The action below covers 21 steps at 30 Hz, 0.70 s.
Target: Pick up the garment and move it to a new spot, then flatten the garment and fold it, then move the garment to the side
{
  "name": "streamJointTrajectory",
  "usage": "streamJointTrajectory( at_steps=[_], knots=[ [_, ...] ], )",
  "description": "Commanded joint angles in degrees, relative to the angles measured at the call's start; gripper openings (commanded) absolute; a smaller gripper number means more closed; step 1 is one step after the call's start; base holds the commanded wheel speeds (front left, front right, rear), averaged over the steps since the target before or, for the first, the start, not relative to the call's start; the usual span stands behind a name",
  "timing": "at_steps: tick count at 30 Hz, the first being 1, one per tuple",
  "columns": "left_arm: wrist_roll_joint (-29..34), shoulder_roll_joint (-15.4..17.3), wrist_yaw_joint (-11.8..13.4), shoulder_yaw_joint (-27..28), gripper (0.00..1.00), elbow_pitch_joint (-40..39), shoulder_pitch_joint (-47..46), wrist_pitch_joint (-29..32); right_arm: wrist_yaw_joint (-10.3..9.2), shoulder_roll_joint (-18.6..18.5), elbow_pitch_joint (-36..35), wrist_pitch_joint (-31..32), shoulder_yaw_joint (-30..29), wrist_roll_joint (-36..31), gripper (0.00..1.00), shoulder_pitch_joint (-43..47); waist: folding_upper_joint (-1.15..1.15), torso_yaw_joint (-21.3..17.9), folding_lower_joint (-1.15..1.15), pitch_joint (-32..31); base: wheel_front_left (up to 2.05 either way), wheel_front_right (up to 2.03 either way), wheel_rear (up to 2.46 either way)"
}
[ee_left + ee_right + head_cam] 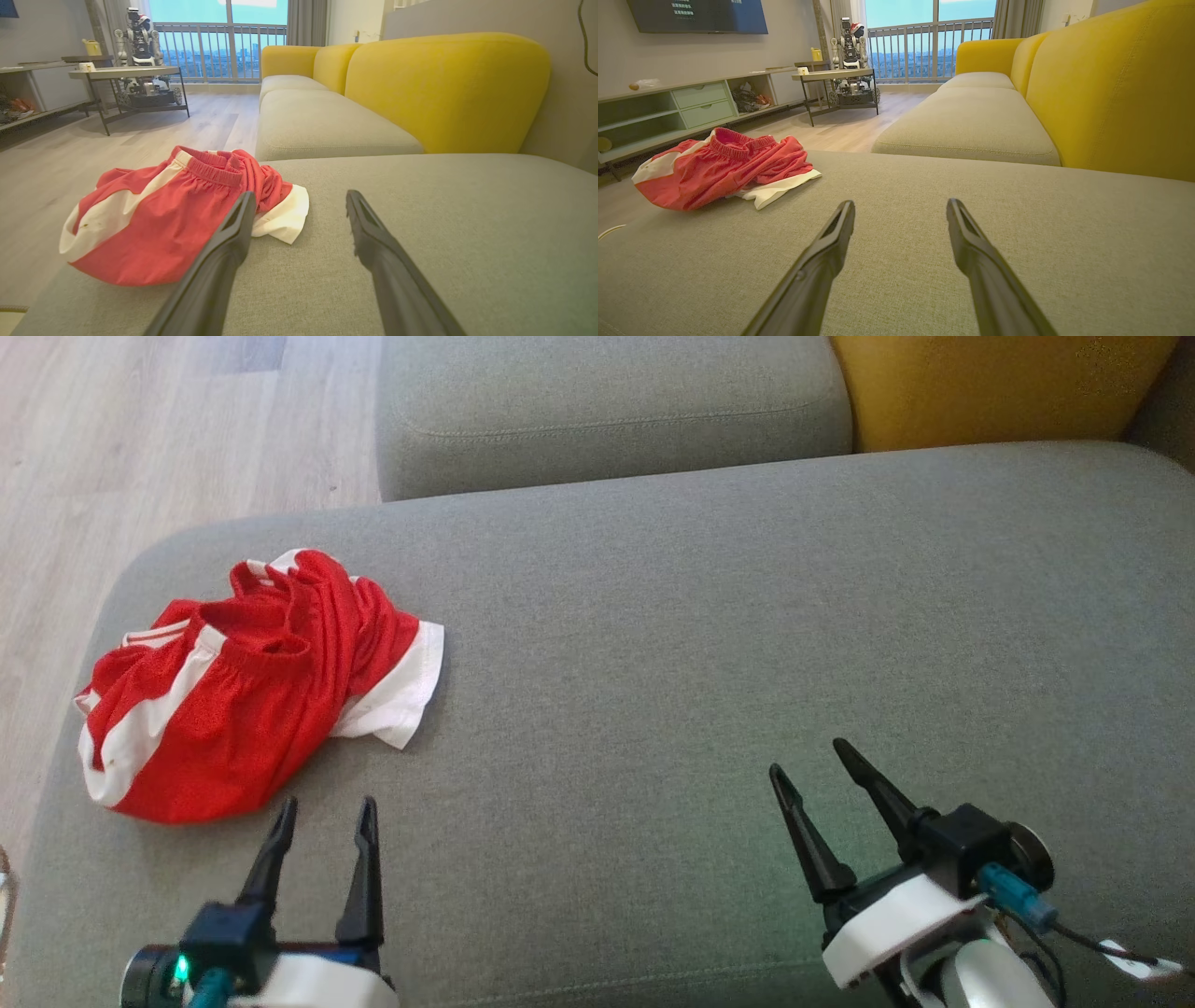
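The garment [252, 681] is a pair of red shorts with white stripes, lying crumpled near the left end of the grey sofa cushion [700, 644]. My left gripper [327, 812] hovers open just below it, with empty fingers pointing at its near edge. In the left wrist view the garment [173, 219] lies left of and just beyond the open left gripper [299, 200]. My right gripper [808, 761] stands open and empty over the cushion's lower right, far from the cloth. From the right wrist view the garment [724, 168] is far left of the right gripper [900, 207].
A second grey seat cushion [607, 411] lies beyond, with a yellow backrest [990, 387] at the right. Wooden floor [140, 457] runs along the cushion's left edge. A low table [126, 74] with another robot [140, 37] stands across the room.
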Motion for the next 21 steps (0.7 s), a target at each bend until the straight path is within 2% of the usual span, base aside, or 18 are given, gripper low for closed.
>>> streamJointTrajectory(
  at_steps=[1,8,21],
  knots=[
    [2.3,0.02,-0.39,1.84,1.0,-1.31,-1.56,-1.12,-0.01,-0.54,-1.43,-1.2,1.36,-1.97,1.0,-2.71,0.0,0.02,0.0,-0.02,0.0,0.0,0.0],
    [2.73,-0.51,-1.27,2.65,1.0,0.41,-1.78,-1.15,-0.01,-0.54,-0.8,-1.23,1.35,-1.5,1.0,-2.86,0.0,-0.14,0.0,0.49,0.0,0.0,0.0],
    [4.18,-1.29,-0.45,4.17,1.0,3.17,-3.43,-1.15,-0.01,-0.54,-0.92,-1.23,1.04,-2.78,1.0,-3.02,0.0,1.19,0.0,1.37,0.0,0.0,0.0]
  ],
)
